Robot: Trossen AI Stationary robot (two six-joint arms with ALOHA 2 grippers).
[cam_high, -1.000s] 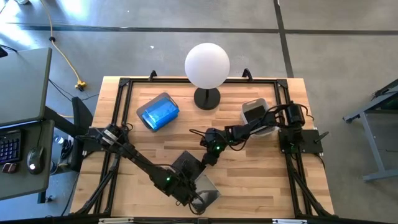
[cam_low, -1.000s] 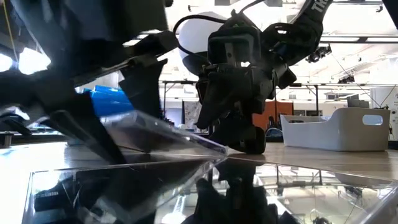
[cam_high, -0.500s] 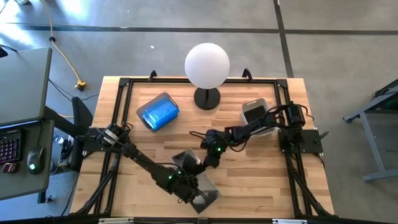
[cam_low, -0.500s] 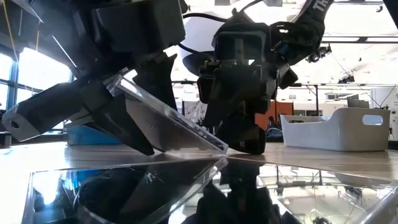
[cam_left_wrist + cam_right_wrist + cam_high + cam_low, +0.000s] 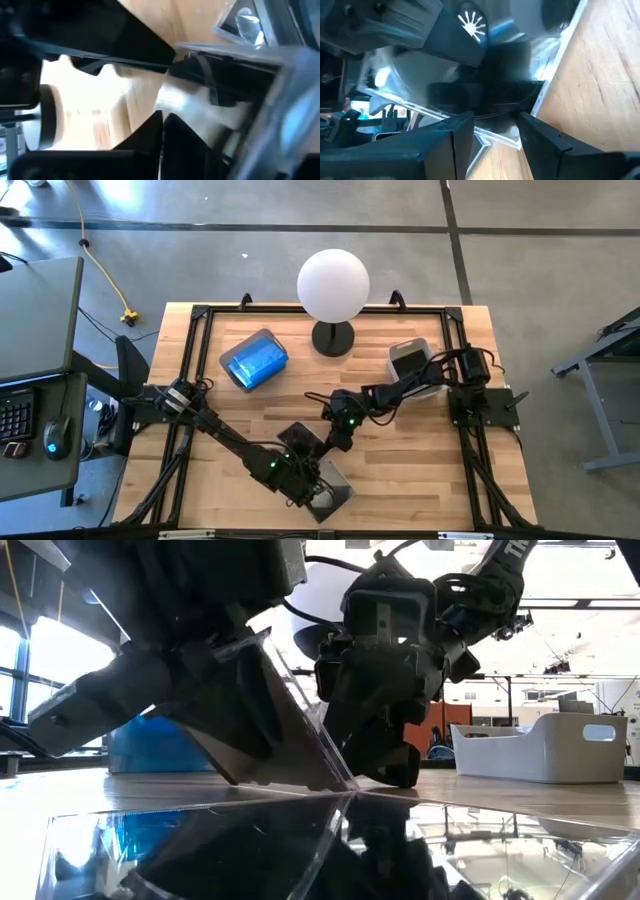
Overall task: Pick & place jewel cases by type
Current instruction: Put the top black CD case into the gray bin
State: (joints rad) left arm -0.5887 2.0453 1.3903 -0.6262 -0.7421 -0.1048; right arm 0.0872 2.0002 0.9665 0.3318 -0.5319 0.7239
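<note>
A dark jewel case (image 5: 300,442) stands steeply tilted near the table's front middle, its lower edge (image 5: 335,783) on the wood. Beside it a clear-looking case (image 5: 338,485) lies flat at the front edge. Whether the two are joined, I cannot tell. My right gripper (image 5: 333,442) reaches part open around the tilted case from the right. My left gripper (image 5: 318,492) is over the flat case, its fingertips (image 5: 161,135) nearly together with nothing visible between them. My left gripper stands against the tilted case's near face (image 5: 265,720) in the low view. Its own body hides the place of contact, so whether it touches I cannot tell. My right gripper has the tilted case's clear edge (image 5: 492,136) between its two fingers, which slant down from the table's right. The case leans with its lower edge on the table.
A bin holding blue cases (image 5: 255,358) sits at the back left. A grey bin (image 5: 412,360) with dark cases is at the back right. A lamp with a white globe (image 5: 333,285) stands at the far middle. Bare wood lies between the bins and the arms.
The dark case has tipped from a shallow slant to a steep one, upper edge rising while its lower edge stayed on the table. My left gripper has rolled in place and nearly shut. My right gripper has rolled a little with the case.
</note>
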